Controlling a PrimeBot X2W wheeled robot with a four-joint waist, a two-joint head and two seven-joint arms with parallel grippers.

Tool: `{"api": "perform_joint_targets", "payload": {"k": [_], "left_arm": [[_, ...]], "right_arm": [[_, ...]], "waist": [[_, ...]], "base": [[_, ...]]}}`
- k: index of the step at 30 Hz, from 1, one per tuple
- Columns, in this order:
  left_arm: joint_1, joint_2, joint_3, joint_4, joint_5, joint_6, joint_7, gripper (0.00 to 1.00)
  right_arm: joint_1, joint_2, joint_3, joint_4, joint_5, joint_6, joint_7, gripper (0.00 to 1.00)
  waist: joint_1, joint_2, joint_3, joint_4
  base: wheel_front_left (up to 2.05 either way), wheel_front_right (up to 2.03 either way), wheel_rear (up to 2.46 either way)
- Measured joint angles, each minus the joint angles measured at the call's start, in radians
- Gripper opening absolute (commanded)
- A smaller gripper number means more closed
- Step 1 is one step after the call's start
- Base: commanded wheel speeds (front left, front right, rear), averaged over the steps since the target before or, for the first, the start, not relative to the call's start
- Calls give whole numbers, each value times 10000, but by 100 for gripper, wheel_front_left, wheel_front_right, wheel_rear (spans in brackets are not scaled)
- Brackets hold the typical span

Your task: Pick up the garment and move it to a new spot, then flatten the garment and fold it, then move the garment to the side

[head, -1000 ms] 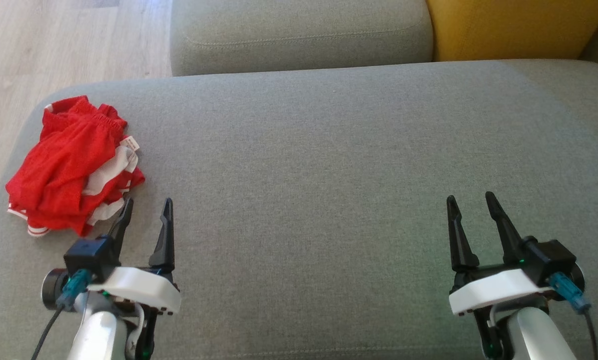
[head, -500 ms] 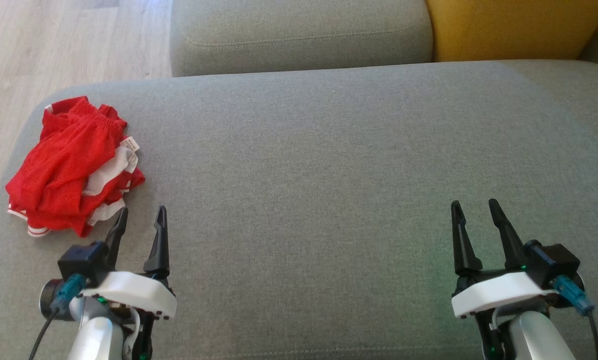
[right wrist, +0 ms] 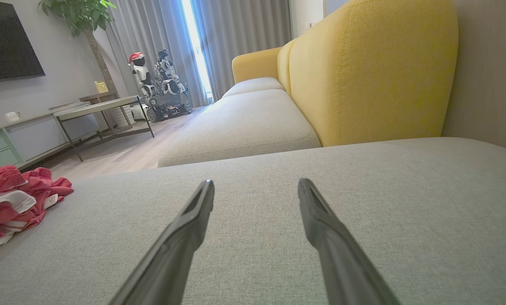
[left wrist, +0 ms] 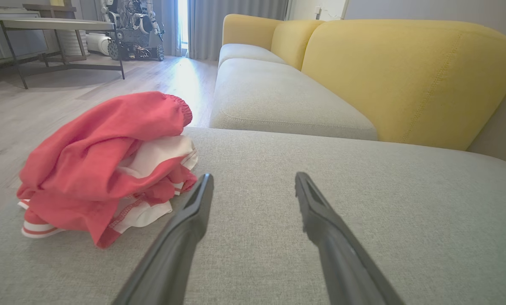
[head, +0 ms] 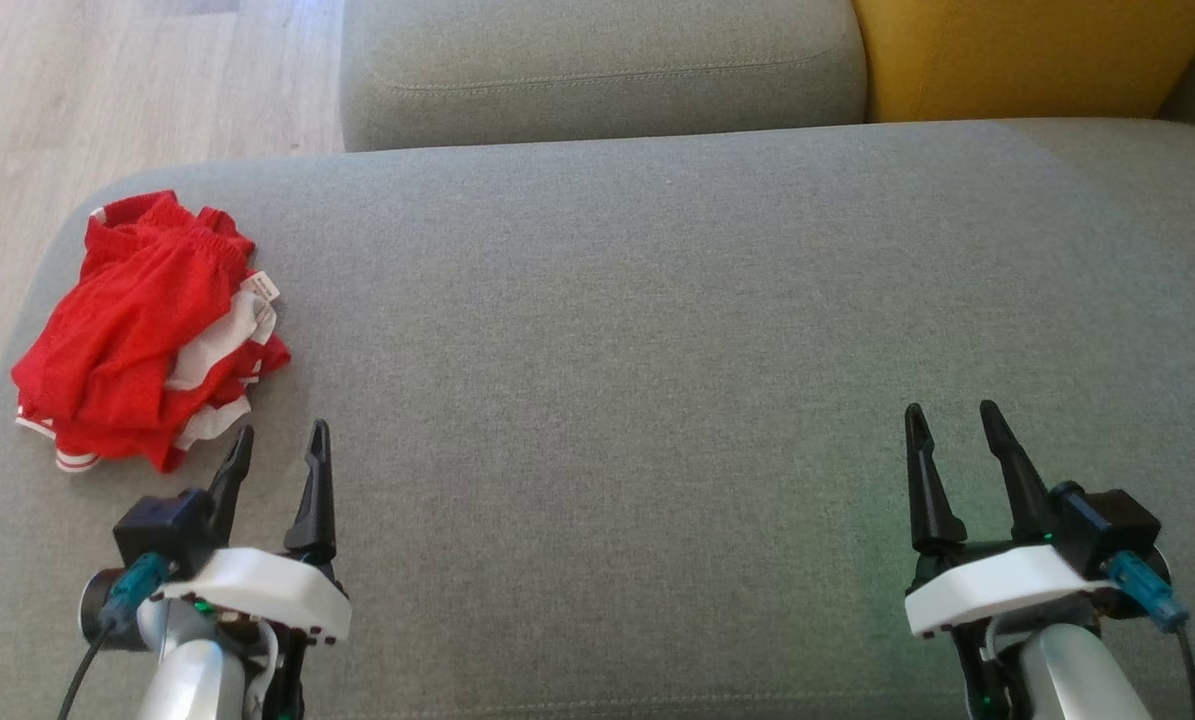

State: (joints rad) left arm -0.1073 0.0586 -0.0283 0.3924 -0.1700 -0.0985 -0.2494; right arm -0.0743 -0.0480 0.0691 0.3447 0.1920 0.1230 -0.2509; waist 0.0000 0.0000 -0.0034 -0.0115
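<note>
Left gripper (head: 283,430) spread wide, holding nothing

My left fingertips sit just beside the crumpled red-and-white garment (head: 142,330). My right gripper (head: 950,410), equally spread and empty, is well apart from the garment, across the grey cushion (head: 657,300) it lies on.

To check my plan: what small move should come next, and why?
Probably ease the left gripper forward and to its left, toward the red garment. It lies crumpled just beyond the open fingers, untouched, while the right gripper is far away.
</note>
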Motion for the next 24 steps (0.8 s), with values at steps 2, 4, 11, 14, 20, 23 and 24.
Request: {"api": "perform_joint_targets", "payload": {"k": [2, 4, 11, 14, 20, 23, 24], "left_arm": [[0, 0, 38, 17, 2, -17, 0, 100], [0, -6, 50, 19, 2, -27, 0, 100], [0, -23, 71, 46, 15, -79, 0, 100], [0, -29, 77, 61, 42, -81, 0, 100], [-3, -36, 84, 65, 240, -84, 0, 100], [-6, -38, 82, 63, 284, -82, 0, 100], [-8, -42, 81, 59, 334, -82, 0, 100]], "right_arm": [[0, 0, -2, -12, 0, 0, 0, 100], [0, 0, -2, -38, -2, 0, 0, 100], [0, 0, -17, -88, -19, 0, 0, 100], [0, 0, -48, -90, -79, 0, 0, 100], [2, 0, -90, -136, -205, 0, 0, 100], [2, 0, -86, -247, -199, 0, 0, 100], [3, 0, -82, -337, -188, 0, 0, 100]], "waist": [[0, 0, 2, 0], [0, 0, 3, -2], [0, 0, 6, -3], [0, 0, 2, 6], [0, 0, -17, 129], [0, 0, -26, 236], [0, 0, -34, 382]], "base": [[0, 0, 0], [0, 0, 0], [0, 0, 0], [0, 0, 0], [0, 0, 0], [0, 0, 0], [0, 0, 0]]}}
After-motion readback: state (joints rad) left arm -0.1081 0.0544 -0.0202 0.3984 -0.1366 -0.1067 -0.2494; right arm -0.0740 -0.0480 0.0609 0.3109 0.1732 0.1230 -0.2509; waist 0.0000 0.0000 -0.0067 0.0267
